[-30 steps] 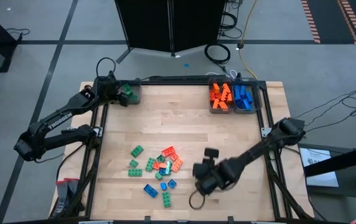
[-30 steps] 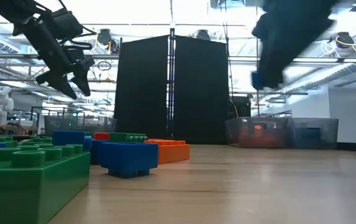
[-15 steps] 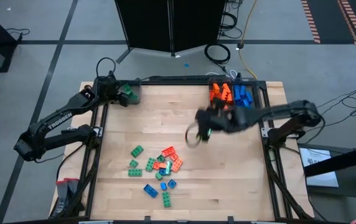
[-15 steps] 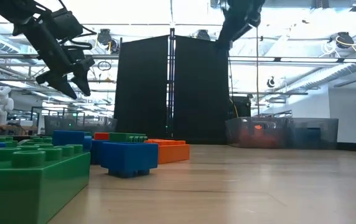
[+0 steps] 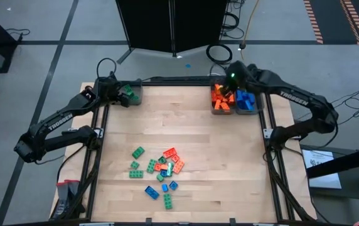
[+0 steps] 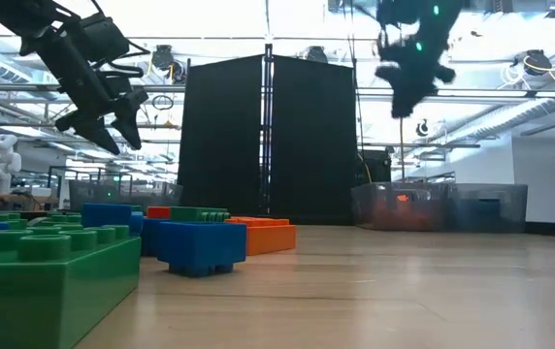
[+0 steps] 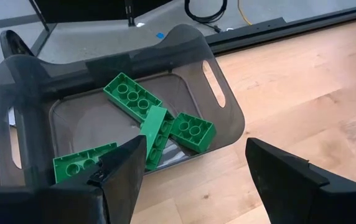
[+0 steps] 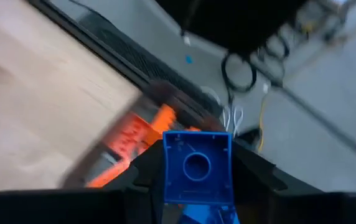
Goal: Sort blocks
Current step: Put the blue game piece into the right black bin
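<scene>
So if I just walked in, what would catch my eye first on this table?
Probably the bright heap of loose blocks near the table's front edge, in green, orange and blue. Next, the right gripper at the far right corner, its jaws shut on a blue block above the bins of orange and blue. The left gripper hangs open over a bin of green blocks.

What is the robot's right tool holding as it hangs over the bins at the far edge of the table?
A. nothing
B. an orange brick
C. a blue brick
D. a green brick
C: the right wrist view shows a blue brick clamped between the fingers of the right tool, with the orange bin just beyond it.
</scene>
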Robot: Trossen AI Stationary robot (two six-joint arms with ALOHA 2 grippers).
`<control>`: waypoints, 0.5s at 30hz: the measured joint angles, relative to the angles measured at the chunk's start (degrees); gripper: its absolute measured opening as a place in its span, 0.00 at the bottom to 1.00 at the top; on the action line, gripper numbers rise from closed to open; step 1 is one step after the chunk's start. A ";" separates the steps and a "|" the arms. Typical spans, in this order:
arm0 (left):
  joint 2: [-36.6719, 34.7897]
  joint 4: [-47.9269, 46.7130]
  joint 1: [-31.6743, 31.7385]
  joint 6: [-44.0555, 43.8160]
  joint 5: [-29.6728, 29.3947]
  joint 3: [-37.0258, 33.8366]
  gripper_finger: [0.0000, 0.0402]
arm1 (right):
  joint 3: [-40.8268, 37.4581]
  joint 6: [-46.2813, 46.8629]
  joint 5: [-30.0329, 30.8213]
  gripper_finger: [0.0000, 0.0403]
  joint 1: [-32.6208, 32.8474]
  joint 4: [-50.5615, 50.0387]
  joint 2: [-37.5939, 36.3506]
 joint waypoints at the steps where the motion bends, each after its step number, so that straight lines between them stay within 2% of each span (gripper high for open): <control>1: 0.00 0.00 0.00 0.00 -0.02 0.00 0.69 | -1.13 -0.03 -1.56 0.30 -2.33 0.49 -0.06; 8: 0.00 0.00 0.02 -0.05 -0.02 0.00 0.69 | -11.71 0.13 -12.59 0.30 -14.64 11.05 -0.07; 15: 0.00 0.00 0.00 -0.20 -0.35 0.00 0.69 | -19.98 1.44 -14.41 0.30 -22.47 16.17 -0.05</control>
